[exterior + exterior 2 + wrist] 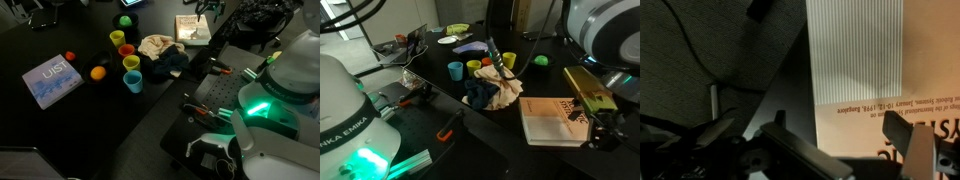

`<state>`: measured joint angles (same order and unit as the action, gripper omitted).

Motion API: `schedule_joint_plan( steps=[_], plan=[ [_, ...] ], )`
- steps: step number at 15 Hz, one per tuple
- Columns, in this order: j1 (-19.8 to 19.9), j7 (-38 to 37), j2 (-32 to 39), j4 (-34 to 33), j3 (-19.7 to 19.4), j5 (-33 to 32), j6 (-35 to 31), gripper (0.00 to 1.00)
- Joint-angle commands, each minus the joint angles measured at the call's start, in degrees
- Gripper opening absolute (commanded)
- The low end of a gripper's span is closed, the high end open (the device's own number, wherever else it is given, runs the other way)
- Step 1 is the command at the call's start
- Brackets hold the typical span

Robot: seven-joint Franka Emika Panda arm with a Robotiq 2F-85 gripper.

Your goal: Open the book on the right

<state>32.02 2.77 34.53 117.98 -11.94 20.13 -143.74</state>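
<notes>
While the end effector (604, 132) hangs at the right edge of the frame, over the book's far side, its fingers stand apart and grip nothing. In the wrist view one pad (896, 132) lies above the cover. The book (552, 120) lies flat, cover up, on the dark table (470, 140), lower right of centre, just beside a crumpled cloth (492, 96). In an exterior view a blue book (52, 80) sits at the left, coloured cups (131, 64) between.

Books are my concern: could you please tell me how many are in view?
2. A blue book lies alone left of the cups in an exterior view; a cream book lies by the crumpled cloth. More may be hidden.
</notes>
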Motion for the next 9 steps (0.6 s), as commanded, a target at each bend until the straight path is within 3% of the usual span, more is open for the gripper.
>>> schedule_joint_plan(
  steps=[1, 9],
  plan=[
    [3.9, 3.7, 2.1, -4.0, 3.2, 4.6, 3.1, 1.0],
    [5.6, 4.0, 4.9, -7.5, 4.5, 5.1, 6.8, 1.0]
  ],
)
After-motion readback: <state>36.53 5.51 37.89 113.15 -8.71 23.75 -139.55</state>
